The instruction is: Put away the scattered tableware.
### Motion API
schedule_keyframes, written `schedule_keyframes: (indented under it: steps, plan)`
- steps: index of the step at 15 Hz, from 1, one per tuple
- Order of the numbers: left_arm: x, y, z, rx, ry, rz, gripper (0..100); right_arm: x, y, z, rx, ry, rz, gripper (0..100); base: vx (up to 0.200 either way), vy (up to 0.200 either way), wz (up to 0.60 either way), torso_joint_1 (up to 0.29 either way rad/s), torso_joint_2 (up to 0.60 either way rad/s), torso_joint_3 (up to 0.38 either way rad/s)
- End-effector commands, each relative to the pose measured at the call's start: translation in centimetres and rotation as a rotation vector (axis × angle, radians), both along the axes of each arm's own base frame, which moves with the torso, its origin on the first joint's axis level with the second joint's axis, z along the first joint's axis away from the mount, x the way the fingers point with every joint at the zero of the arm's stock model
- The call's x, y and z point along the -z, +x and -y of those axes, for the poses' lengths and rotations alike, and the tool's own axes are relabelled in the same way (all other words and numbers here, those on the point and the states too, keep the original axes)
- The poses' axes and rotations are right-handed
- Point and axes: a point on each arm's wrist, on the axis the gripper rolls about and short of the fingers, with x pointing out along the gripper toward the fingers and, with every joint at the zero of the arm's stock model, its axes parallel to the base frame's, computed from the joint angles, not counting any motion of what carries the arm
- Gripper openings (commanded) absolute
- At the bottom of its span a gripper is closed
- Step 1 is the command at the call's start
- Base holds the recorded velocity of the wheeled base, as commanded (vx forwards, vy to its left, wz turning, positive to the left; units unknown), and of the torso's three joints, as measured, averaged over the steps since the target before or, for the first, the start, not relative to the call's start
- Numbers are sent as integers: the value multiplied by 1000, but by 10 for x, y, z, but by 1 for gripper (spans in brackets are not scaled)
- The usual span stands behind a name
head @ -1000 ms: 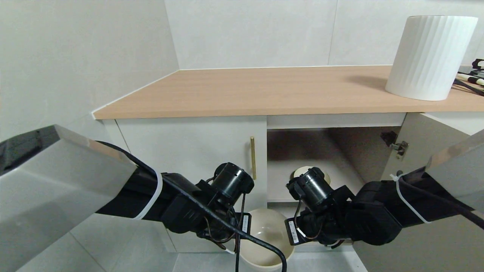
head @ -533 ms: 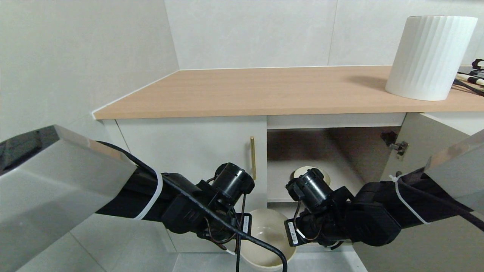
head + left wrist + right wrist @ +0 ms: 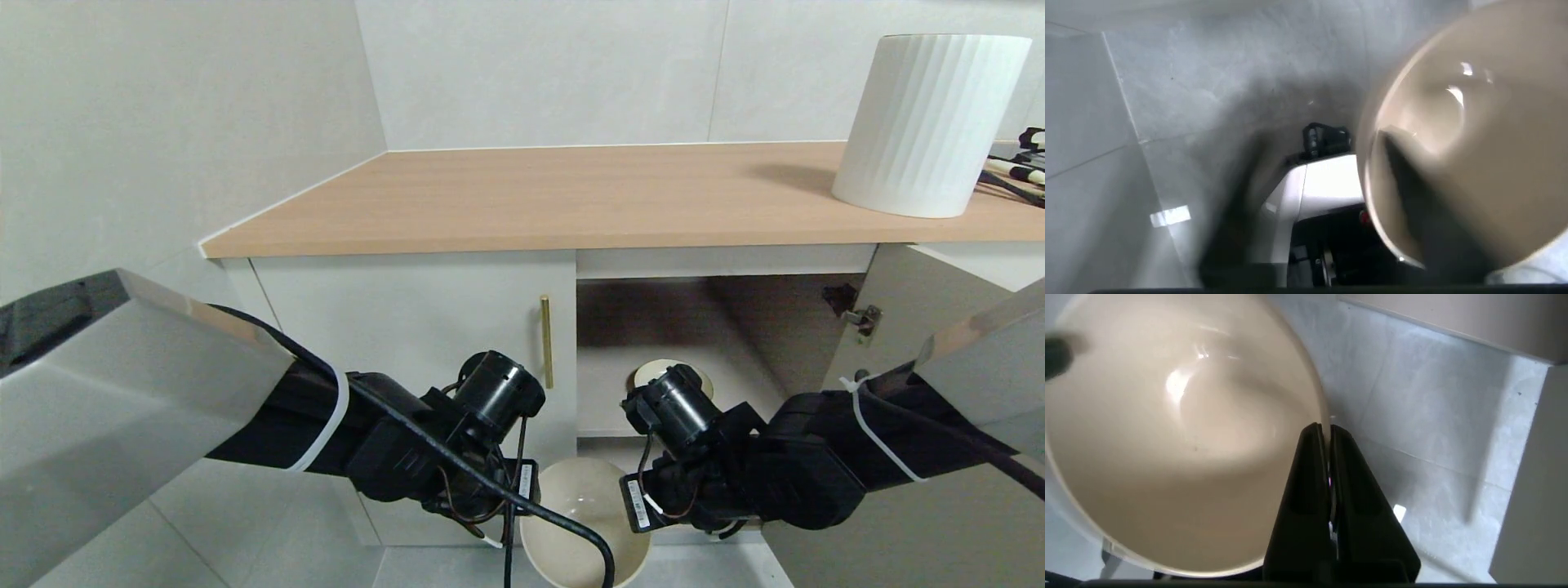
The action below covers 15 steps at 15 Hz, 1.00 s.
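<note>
While my left tool (image 3: pixel 504 490) sits at the left side of the cream bowl (image 3: pixel 584 523), it is opening. The bowl hangs low over the floor (image 3: pixel 424 567), before the open cabinet (image 3: pixel 653 327). My right tool (image 3: pixel 1327 445) is pinching the rim. Risk: an edge-only pinch may let the bowl tip, slip and strike the floor.

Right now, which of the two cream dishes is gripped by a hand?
The bowl low in front of the cabinet: the right hand pinches its rim. The other dish sits on the shelf inside.
</note>
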Motion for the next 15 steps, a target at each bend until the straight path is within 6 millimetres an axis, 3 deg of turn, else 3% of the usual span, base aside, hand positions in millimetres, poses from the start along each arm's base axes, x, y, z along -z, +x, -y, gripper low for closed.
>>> schedule_keyframes:
  steps: [1,5,8,12,15]
  plan:
    - [1,0,1,1,-3,-1,100,1,-1,0,-4,1,-2,0,0,0,0,0,0,0]
    - [1,0,1,3,-5,-1,100,15,8,8,37,-58,-12,0,0,0,0,0,0,0]
    - [0,0,1,1,-5,1,100,34,29,29,137,-153,-9,0,0,0,0,0,0,0]
    - [-2,0,0,-7,3,12,100,29,70,70,301,-123,16,0,0,0,0,0,0,0]
    - [-2,0,0,-8,3,14,100,18,93,87,404,-64,54,0,0,0,0,0,0,0]
